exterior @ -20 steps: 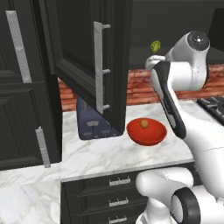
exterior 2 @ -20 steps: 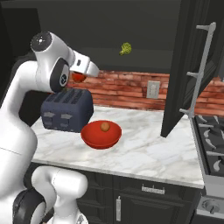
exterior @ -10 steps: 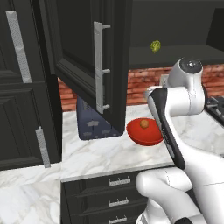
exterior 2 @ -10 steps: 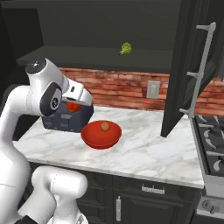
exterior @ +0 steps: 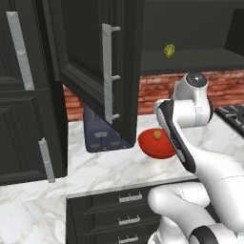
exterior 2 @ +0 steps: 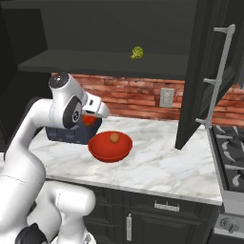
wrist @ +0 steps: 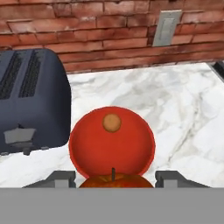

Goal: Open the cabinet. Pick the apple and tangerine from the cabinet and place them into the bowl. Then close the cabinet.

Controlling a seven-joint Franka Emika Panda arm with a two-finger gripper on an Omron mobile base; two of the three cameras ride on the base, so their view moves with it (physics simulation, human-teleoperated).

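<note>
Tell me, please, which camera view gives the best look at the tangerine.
The hand view: the tangerine lies unobstructed inside the bowl, seen from above. The left base view shows it small beside the arm; the right base view shows it small but unobstructed.

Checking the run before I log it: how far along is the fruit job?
Done: the cabinet is open, and the tangerine already lies in the bowl. In hand: the tool grips the apple just short of the bowl's near rim, beside the toaster. Left: release the apple into the bowl, then shut the cabinet. A yellow-green item sits on the shelf.
</note>
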